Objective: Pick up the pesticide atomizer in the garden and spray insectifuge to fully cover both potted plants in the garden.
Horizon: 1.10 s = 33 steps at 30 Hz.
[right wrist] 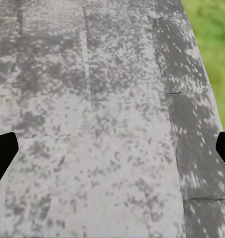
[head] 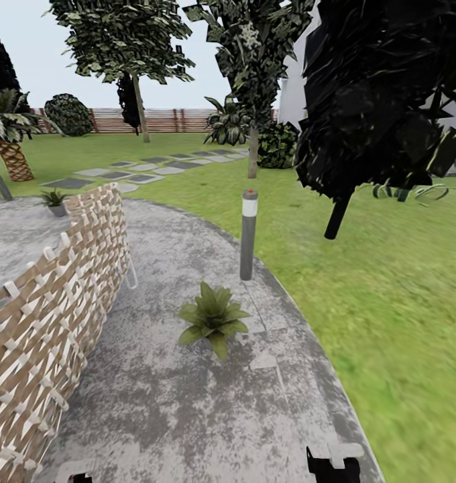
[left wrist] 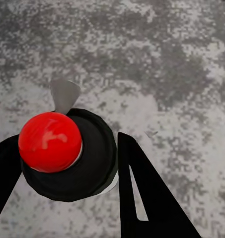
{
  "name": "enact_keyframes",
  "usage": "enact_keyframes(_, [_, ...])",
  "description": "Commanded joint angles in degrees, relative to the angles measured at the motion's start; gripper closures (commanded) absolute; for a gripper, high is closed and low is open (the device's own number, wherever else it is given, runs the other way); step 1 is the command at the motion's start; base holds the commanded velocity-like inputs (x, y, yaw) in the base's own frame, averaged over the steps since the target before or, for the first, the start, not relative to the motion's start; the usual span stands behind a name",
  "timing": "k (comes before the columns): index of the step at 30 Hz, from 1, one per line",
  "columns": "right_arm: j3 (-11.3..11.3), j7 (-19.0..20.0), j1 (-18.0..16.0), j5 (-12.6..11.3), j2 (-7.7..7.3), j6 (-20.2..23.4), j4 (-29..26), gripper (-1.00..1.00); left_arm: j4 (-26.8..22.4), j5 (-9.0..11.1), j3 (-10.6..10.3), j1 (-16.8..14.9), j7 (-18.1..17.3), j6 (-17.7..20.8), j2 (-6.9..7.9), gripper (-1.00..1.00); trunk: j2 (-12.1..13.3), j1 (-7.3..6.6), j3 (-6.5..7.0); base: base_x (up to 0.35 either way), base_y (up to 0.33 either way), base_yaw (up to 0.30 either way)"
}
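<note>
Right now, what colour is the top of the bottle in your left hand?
Red, a glossy round cap on the dark bottle, clearest in the left wrist view.

The round grey stone patio [head: 188, 402] is mottled with darker patches and curves away along its right edge, where it meets the green lawn [head: 389, 302]. A potted plant [head: 213, 318] with broad pointed green leaves sits on the stone near the middle of the head view. Just beyond it, at the patio's rim, a tall grey bollard post [head: 247, 235] with a white band and red cap stands upright. A wicker chair [head: 53, 302] rests on the stone at the left. A second small potted plant [head: 53, 199] sits farther back on the patio, behind the chair. Flat stepping stones [head: 141, 171] lie across the lawn beyond.
</note>
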Motion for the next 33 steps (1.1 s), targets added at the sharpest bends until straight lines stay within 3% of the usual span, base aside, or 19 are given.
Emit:
enact_keyframes(1, [0.5,-0.2,0.0,-0.4,-0.01,-0.1,0.0,-1.0,0.0,-0.3,0.5,-0.1,-0.3,-0.2,-0.01,1.0,0.0,0.01,-0.07,0.237,-0.165,0.279])
enact_keyframes(9, [0.5,0.0,0.0,-0.1,-0.47,-0.2,0.1,-1.0,0.0,-0.3,0.5,-0.1,-0.3,-0.2,0.03,1.0,0.0,0.01,-0.14,0.269,-0.121,0.097])
enact_keyframes(18, [0.6,0.1,0.0,-0.1,-0.37,-0.2,0.1,-1.0,0.1,-0.6,0.3,-0.1,-0.7,-0.2,-0.01,1.0,0.0,0.01,-0.14,0.015,-0.005,0.001])
enact_keyframes(19, [1.3,0.3,0.0,0.7,-0.47,-0.1,-0.3,-1.0,-0.3,-3.4,-2.9,-0.7,-2.6,0.1,-0.01,1.0,0.0,0.01,-0.14,0.0,0.0,0.0])
enact_keyframes(20, [3.2,0.6,0.0,2.7,-0.52,-0.1,-1.0,-1.0,-0.8,-4.8,-5.6,-1.0,-4.5,0.3,0.17,1.0,0.0,0.01,-0.14,0.0,0.0,0.0])
enact_keyframes(21, [5.4,0.9,0.0,5.2,-0.61,-0.1,-2.9,-1.0,-1.3,-5.8,-7.9,-1.2,-6.5,0.3,0.34,1.0,0.0,0.01,-0.14,0.0,0.0,0.0])
enact_keyframes(24, [7.8,1.6,0.0,10.6,-0.69,0.0,-9.6,-1.0,-4.3,-8.3,-13.7,-3.3,-13.4,0.6,0.57,1.0,0.0,0.01,-0.14,0.0,0.0,0.0])
enact_keyframes(27, [8.3,8.9,-0.1,19.7,-0.84,0.2,-13.5,-1.0,-9.2,-10.7,-19.1,-5.2,-22.4,0.9,0.34,1.0,0.0,0.01,-0.14,0.0,0.0,0.0])
enact_keyframes(29, [8.4,15.1,-0.3,23.6,-1.25,0.2,-14.4,-1.0,-11.9,-12.0,-22.1,-6.4,-29.1,1.2,0.01,1.0,0.0,0.01,-0.14,0.0,0.0,0.0])
enact_keyframes(32, [8.4,24.2,-2.1,25.4,-1.46,0.2,-14.8,-1.0,-13.8,-13.3,-26.2,-8.7,-40.4,1.5,-0.35,1.0,0.0,0.01,-0.14,0.0,0.0,0.0])
enact_keyframes(33, [8.4,26.4,-2.8,25.5,-1.47,0.2,-14.9,-1.0,-13.9,-13.4,-27.0,-9.1,-42.6,1.8,-0.39,1.0,0.0,0.01,-0.14,0.0,0.0,0.0])
